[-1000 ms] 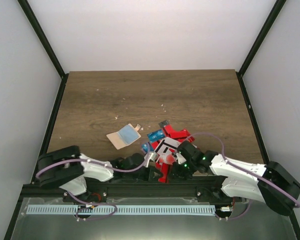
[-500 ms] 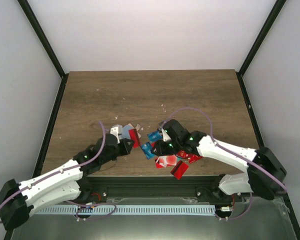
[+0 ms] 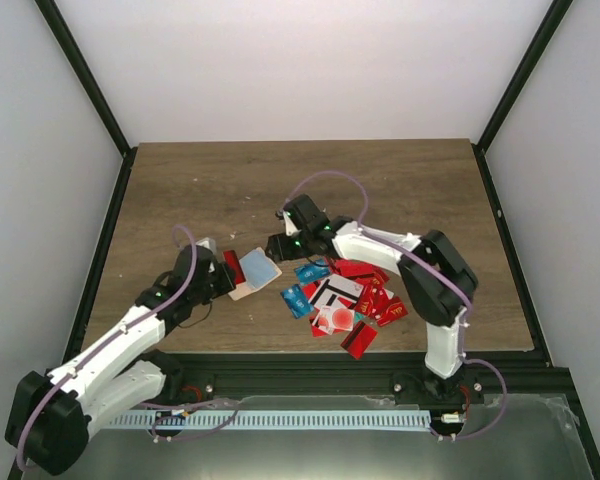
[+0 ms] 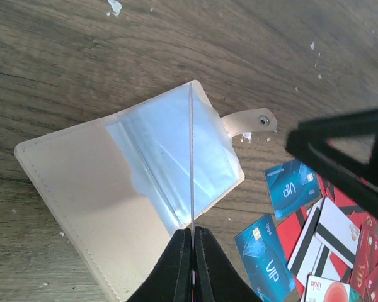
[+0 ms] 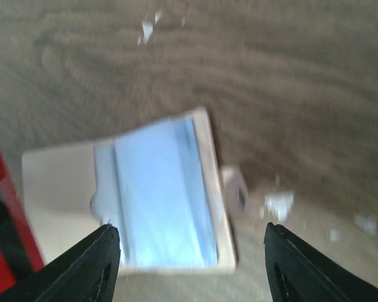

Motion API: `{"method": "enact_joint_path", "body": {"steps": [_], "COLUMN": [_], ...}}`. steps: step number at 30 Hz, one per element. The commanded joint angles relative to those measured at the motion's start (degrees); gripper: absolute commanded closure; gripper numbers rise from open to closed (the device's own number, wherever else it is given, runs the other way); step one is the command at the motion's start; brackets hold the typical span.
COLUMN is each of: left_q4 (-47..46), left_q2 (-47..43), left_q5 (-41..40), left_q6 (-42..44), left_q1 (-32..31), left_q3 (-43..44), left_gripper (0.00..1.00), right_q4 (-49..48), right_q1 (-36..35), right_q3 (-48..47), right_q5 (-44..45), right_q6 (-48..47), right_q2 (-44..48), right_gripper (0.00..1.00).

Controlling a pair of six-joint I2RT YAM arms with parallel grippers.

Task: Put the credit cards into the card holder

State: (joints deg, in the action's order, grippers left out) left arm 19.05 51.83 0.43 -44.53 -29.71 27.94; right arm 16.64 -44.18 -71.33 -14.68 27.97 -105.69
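The beige card holder [image 3: 256,270] lies open on the wood table, its clear sleeves up and its snap tab [image 4: 251,119] pointing right. My left gripper [image 3: 223,272] is at its left edge, shut on a thin card [image 4: 191,157] that I see edge-on above the sleeves. The card looks red [image 3: 234,264] from above. My right gripper [image 3: 279,246] hovers open over the card holder [image 5: 152,192], nothing between its fingers [image 5: 102,258]. The credit cards [image 3: 347,294] lie in a loose heap to the holder's right, red, blue and white ones [image 4: 292,186].
White scraps [image 3: 326,212] are scattered on the wood behind the holder and near it [image 4: 114,6]. The right gripper's black finger [image 4: 346,151] reaches in from the right in the left wrist view. Black frame posts line both table sides.
Both arms came out from the near edge. The left one brought a card to the holder. The right gripper left the heap, moved back-left over the holder and opened.
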Motion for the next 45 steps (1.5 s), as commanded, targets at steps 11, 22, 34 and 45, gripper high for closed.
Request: {"method": "enact_joint_path", "body": {"steps": [11,22,34,45], "left_q4": [0.6,-1.9,-2.4,-14.0], "left_q2": [2.4,4.9,9.1,12.4], "left_q5": [8.7,16.3,21.7,25.4], "left_q6": [7.1,7.1,11.0,9.2], "left_q1": [7.0,11.2,12.8,15.2], "left_q3": [1.1,-0.3,-0.2,-5.7], "left_gripper": [0.96,0.96,0.96,0.96], "right_q4": [5.0,5.5,1.8,2.4], "right_q1": [0.4,0.4,-0.5,-0.5], "right_q3": [-16.9,-6.8,2.4,1.2], "right_q5": [6.3,5.0,1.6,1.2], "right_q6": [-10.1,-0.3,7.5,5.6], "right_q2": [-15.0,-9.6,-5.9,-7.3], "right_gripper": [0.72,0.99,0.99,0.99]}}
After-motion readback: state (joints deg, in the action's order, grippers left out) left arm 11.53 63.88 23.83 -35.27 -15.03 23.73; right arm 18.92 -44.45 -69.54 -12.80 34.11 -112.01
